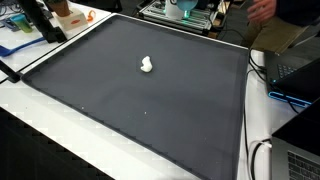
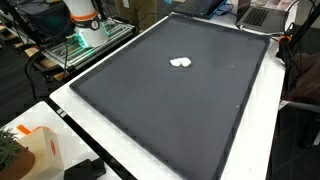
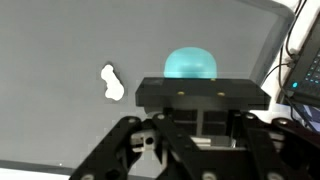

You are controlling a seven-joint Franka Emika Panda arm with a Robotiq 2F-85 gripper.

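Note:
A small white lumpy object lies alone on a large dark grey mat. It shows in both exterior views and in the wrist view. My gripper fills the lower part of the wrist view, its black linkages spread wide and most likely something between them. It hangs well above the mat, far from the white object. The fingertips are inside the frame. A rounded cyan object is held in the gripper. Only the arm's orange and white base part shows in an exterior view.
The mat lies on a white table. Laptops and cables stand along one side. A metal rack with a green glow holds the robot base. An orange and white box and a black device sit near corners.

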